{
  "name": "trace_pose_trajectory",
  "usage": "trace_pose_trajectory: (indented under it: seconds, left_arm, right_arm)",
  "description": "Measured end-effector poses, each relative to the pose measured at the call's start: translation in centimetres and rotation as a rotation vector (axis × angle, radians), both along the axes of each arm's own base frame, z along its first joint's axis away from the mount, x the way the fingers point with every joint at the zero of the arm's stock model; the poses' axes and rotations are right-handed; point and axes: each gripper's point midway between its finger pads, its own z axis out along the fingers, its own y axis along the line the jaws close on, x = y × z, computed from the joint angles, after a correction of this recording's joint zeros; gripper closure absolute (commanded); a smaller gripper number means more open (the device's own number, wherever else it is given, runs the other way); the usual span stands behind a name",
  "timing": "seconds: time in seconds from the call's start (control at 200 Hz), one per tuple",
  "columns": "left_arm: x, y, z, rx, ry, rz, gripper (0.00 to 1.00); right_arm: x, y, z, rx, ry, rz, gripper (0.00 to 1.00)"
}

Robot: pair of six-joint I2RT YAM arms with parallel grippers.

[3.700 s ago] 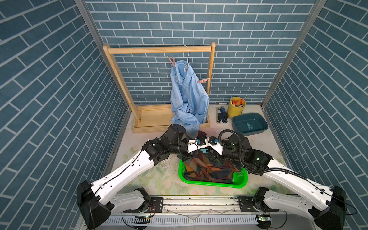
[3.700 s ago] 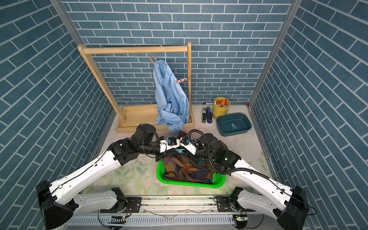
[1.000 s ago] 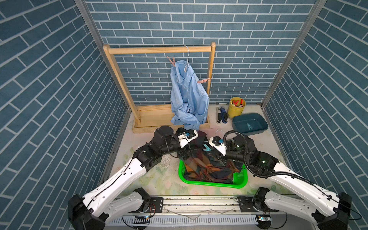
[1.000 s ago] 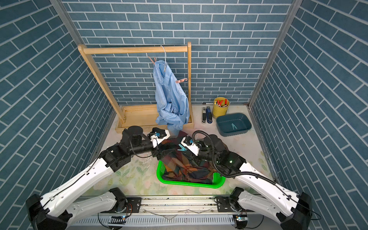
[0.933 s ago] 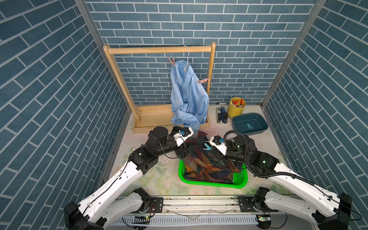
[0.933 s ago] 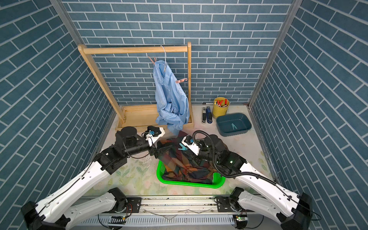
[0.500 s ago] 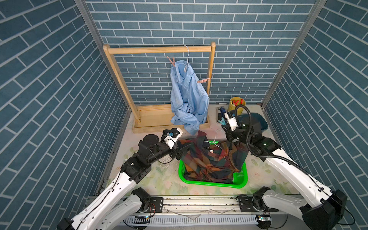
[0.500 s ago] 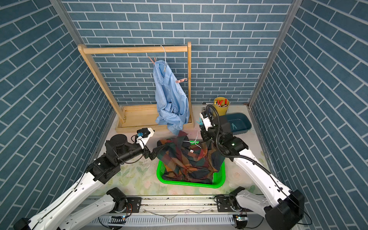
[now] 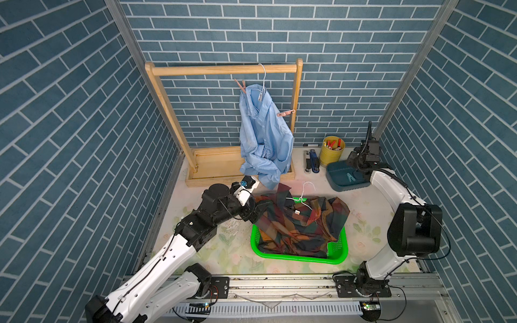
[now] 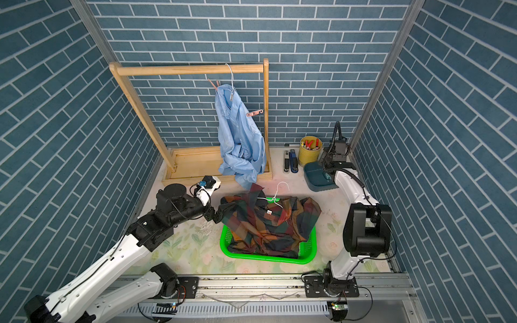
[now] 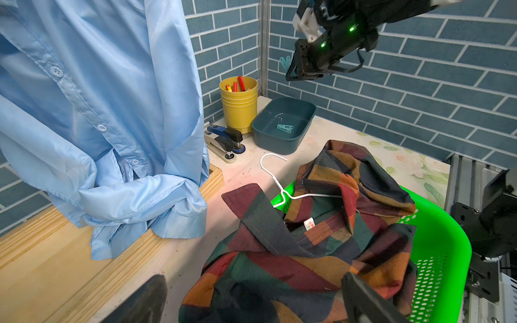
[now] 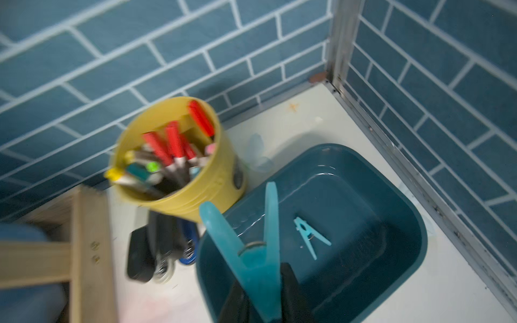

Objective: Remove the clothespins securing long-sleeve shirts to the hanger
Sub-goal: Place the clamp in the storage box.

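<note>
— Well, what is everything made of?
— Mostly plastic, cloth and timber. The green basket (image 9: 335, 257) is perforated plastic with rounded corners. The wooden rack (image 9: 223, 70) is pale, grainy wood with a round bar on top. A ribbed yellow cup (image 9: 330, 155) of red markers, two staplers (image 9: 312, 163) and a smooth teal bin (image 9: 335, 172) sit in the far right corner.
— And the room?
— Blue brick-pattern walls (image 9: 335, 42) on three sides, a table cover (image 9: 229, 251) printed with faint flowers, and a metal rail (image 9: 279, 285) along the front.
— Where are the shirts and pegs?
— The pale blue shirt (image 9: 263, 134) hangs glossy and crumpled from the rack's bar. The upper pink clothespin (image 9: 241, 84) is by its collar, and the lower pink clothespin (image 9: 286, 112) sticks out sideways toward the post. The plaid shirt (image 9: 302, 223), woven in navy, orange, red and green, is heaped in the basket and spills over the rim. A white wire hanger (image 9: 300, 195) lies on top of it. The loose teal clothespin (image 9: 349, 176) lies flat in the bin.
— The claws?
— The right gripper (image 12: 263, 293), above the bin, pinches the held teal clothespin (image 12: 253, 251), whose prongs fan out in a V past a wire spring. The left gripper (image 9: 258, 211) is spread wide at the plaid shirt's edge. I cannot tell whether it touches the cloth.
</note>
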Motion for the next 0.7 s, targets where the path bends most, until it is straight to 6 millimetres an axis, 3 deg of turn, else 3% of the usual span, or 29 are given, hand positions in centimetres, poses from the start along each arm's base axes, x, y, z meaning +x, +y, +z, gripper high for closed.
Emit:
trace_pose_trajectory:
  seconds: [0.17, 0.33, 0.425, 0.7]
  left_arm:
    - [-0.8, -0.6, 0.1, 0.003, 0.010, -0.033, 0.00]
    - [-1.1, -0.7, -0.2, 0.011, 0.022, -0.043, 0.00]
    - [-1.1, -0.6, -0.4, 0.019, 0.026, -0.043, 0.00]
    - [-1.1, -0.6, -0.5, 0.028, 0.024, -0.038, 0.00]
  right_arm:
    - [1.8, -1.3, -5.2, 0.081, 0.097, -0.097, 1.00]
    - [2.6, -2.0, -7.2, 0.154, 0.131, -0.177, 1.00]
    - [2.5, -2.6, -7.7, 0.190, 0.137, -0.221, 0.82]
    - [2.5, -3.1, -7.9, 0.276, 0.132, -0.272, 0.55]
